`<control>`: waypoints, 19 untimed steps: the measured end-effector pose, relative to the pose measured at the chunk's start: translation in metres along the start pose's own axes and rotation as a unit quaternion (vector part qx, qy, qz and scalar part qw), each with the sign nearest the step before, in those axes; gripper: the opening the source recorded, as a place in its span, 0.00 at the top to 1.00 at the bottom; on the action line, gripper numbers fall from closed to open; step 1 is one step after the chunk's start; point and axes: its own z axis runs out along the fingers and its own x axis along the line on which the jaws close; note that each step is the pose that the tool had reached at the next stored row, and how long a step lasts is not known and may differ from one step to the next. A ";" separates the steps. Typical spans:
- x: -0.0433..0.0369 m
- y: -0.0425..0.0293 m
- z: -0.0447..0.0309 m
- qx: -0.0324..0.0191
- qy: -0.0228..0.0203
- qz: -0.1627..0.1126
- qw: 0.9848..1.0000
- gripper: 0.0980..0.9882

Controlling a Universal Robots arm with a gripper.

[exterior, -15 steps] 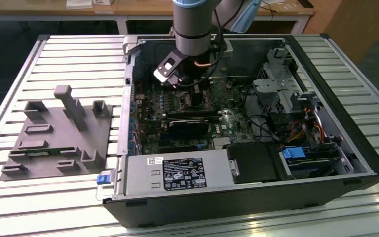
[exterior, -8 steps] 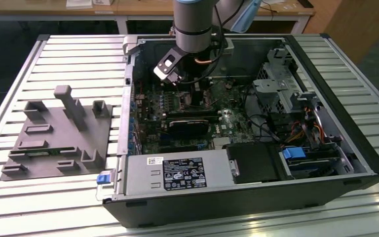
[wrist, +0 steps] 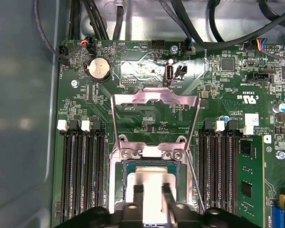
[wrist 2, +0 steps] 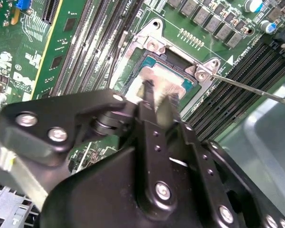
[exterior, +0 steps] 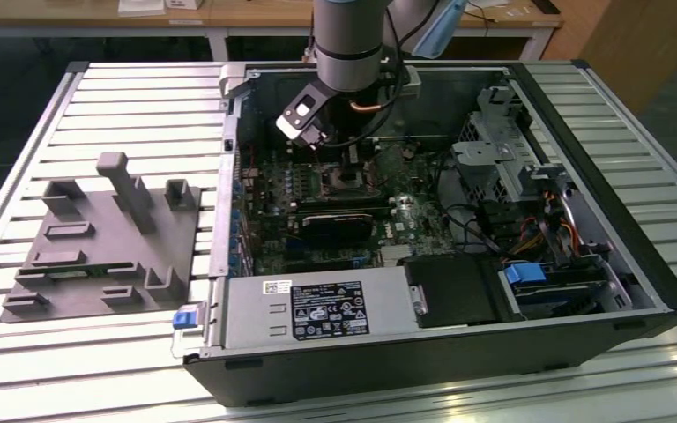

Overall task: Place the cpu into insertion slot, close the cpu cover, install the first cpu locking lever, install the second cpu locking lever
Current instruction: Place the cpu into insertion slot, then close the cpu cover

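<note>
The gripper (wrist: 152,190) is just over the cpu (wrist: 153,178), which seems seated in the insertion slot (wrist: 115,190); the cpu cover (wrist: 154,99) stands hinged open at the slot's edge.

Black end effector (wrist 2: 160,99) just over the silver cpu (wrist 2: 154,78) at the insertion slot (wrist 2: 153,45), green circuit board (wrist 2: 38,61) around
</note>
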 end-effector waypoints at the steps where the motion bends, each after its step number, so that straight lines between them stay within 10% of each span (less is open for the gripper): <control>1: 0.0000 0.0005 -0.0003 0.001 0.000 0.000 1.000 0.84; 5: 0.0001 0.0011 -0.0017 0.002 0.000 0.001 1.000 0.99; 19: 0.0001 0.0013 -0.0055 0.003 0.000 0.002 1.000 0.99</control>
